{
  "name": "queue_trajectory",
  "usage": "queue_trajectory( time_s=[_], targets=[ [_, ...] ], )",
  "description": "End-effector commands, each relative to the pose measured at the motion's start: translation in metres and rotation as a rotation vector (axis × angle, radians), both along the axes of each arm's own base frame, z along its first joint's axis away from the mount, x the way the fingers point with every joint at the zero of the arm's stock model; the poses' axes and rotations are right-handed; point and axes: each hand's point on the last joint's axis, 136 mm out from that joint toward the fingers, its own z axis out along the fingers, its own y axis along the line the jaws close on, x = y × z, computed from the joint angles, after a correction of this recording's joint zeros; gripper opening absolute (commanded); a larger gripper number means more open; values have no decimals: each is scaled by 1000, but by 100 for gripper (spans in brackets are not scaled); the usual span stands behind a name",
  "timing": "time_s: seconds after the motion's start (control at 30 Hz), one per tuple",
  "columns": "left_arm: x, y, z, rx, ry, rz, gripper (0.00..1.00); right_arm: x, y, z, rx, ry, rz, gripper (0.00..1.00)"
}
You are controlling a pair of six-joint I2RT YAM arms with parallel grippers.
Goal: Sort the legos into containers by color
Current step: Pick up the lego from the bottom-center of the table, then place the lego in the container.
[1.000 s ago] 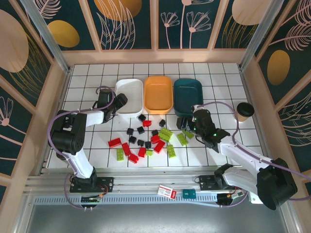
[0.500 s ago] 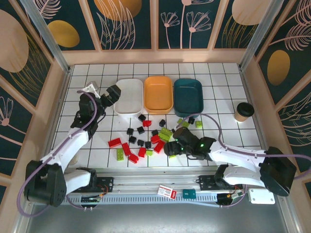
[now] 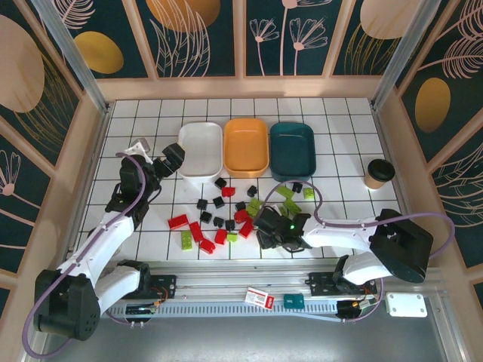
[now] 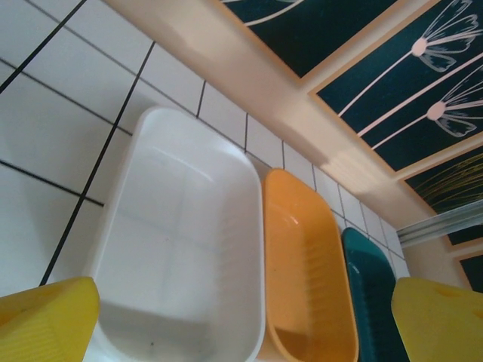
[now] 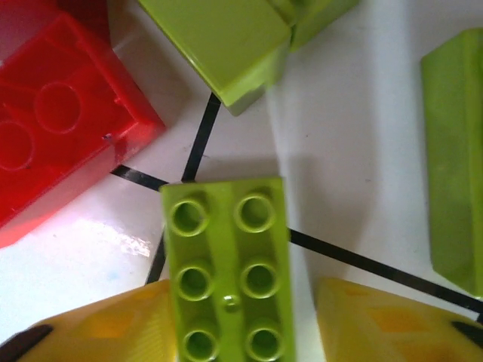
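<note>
My left tool [image 4: 241, 326], spread wide, hangs near the white rounded plastic tray [image 4: 181, 226]; my right tool [image 5: 243, 324], spread, straddles a lime-green studded plastic brick [image 5: 226, 271] on the counter [image 5: 355, 151], red plastic brick [image 5: 56, 132] adjacent.

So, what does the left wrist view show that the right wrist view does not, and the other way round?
Left wrist view: the white tray, the orange tray and the teal tray side by side, with nothing visible inside them. The patterned wall is behind.

Right wrist view: a lime-green brick, studs up, between the right gripper's fingers. A red brick lies to its upper left, with other green bricks around.

Both: the white tiled table with black lines, and yellow fingers at the bottom corners, the left gripper's fingers included.
</note>
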Motion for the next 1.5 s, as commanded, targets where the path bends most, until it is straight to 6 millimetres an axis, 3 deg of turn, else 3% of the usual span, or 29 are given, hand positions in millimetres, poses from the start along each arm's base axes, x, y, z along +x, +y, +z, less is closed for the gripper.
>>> queue_trajectory(
  time_s=[0.0,0.13,0.27,0.37,0.43,0.5,0.6,0.7,0.83,0.93,1.03,1.1,1.23,1.37,1.47],
  targets=[
    [-6,1,-10,13,30,6,99,1,25,11,85,-13,52,40],
    [-7,3,-14,25,38,14,99,0,30,29,135,-30,83,25],
    [-6,4,-17,34,48,17,99,22,28,71,197,-121,48,16],
    [-6,4,-22,35,63,18,99,71,4,114,238,-242,-84,14],
    [-6,4,-26,27,74,20,99,115,-19,142,285,-330,-202,14],
    [-6,3,-29,17,85,18,99,154,-39,159,331,-391,-299,14],
    [-8,1,-30,8,89,8,99,206,-66,163,322,-431,-412,15],
    [-10,0,-29,5,87,-1,99,245,-82,147,297,-409,-479,15],
    [-16,-1,-30,0,89,-8,99,284,-92,125,303,-373,-523,16],
    [-19,-1,-33,-3,95,-11,99,304,-93,108,287,-345,-537,24],
    [-21,0,-36,-1,110,-7,99,316,-94,102,263,-328,-551,47],
    [-22,0,-38,-1,116,-8,99,321,-96,105,252,-339,-561,57],
    [-22,-1,-38,-5,117,-15,99,315,-99,127,269,-372,-567,61],
    [-22,-2,-36,-13,116,-22,99,279,-94,154,306,-422,-542,62],
    [-22,-3,-36,-15,113,-25,99,240,-92,160,307,-443,-520,62]
  ],
)
